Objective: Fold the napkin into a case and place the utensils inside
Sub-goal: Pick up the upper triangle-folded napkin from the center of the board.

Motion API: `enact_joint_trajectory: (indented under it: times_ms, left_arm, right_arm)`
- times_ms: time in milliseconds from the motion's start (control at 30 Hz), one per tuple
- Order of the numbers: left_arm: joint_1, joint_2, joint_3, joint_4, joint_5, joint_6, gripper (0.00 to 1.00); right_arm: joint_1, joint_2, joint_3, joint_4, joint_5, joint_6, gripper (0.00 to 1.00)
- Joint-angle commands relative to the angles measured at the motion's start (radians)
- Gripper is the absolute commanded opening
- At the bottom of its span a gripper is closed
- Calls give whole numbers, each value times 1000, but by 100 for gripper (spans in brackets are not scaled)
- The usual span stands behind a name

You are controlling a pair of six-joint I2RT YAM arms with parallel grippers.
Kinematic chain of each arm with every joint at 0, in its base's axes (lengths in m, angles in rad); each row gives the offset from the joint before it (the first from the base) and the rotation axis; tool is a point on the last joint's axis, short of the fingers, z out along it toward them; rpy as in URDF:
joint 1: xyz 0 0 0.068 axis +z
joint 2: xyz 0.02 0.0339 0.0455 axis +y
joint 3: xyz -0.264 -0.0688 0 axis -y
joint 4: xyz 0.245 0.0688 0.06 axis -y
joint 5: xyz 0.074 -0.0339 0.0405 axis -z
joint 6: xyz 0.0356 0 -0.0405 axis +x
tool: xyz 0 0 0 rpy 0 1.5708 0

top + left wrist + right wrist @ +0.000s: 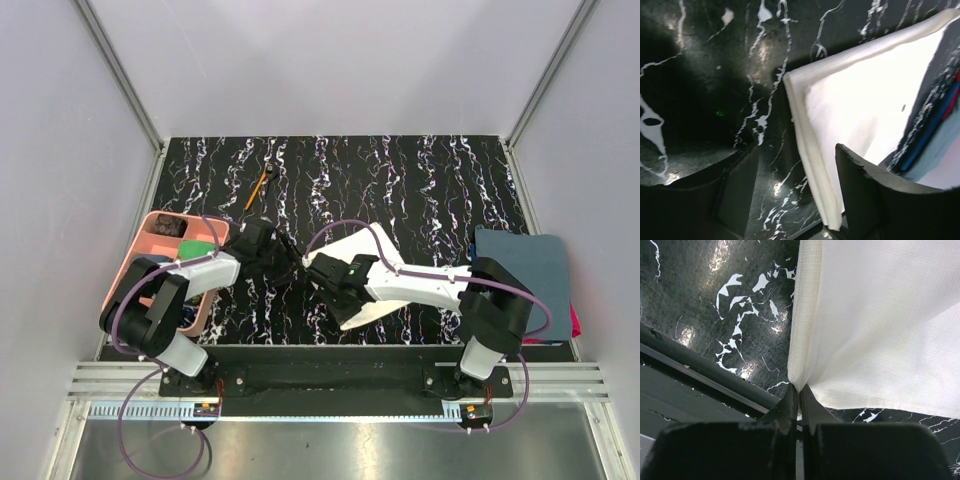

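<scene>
Right hand (799,392) of mine pinches a corner of the napkin (880,315), shut tight on it. The cloth spreads out ahead on the tabletop (700,300). My left hand (795,185) is open, and the napkin's folded edge sits between its fingers.

Left jaws apart, right jaws pinched shut (both angled inward)

You had a black bench (420,190) veined in white. On it lay the cream napkin (358,313) near the centre, an orange-handled stick (258,190) well apart at the rear left, a pink tray (147,232) at the left edge, and a blue-grey towel (520,265) at the right edge.
</scene>
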Motion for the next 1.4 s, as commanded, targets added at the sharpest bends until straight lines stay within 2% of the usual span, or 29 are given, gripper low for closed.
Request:
enact_joint_trajectory:
  times_ms: [0,100,567,867,1100,1267,1367]
  left_arm:
    - [1,-29,-17,113,0,-44,65]
    - [3,-17,4,63,-18,-46,65]
    - [1,88,9,107,3,-129,64]
    - [3,124,-6,165,-11,-158,54]
    - [10,115,-6,185,-43,-149,32]
    - [21,39,14,145,-81,-70,3]
    - [35,-39,28,90,-104,-18,0]
  right_arm:
    - [-11,-36,31,12,-31,12,0]
    - [-11,-49,36,13,-32,18,0]
    - [-40,-82,58,18,-59,47,0]
    - [-48,-93,58,19,-83,49,0]
    - [-52,-92,54,23,-91,43,0]
    - [-52,-86,54,39,-153,20,0]
    - [-48,-69,82,64,-227,11,0]
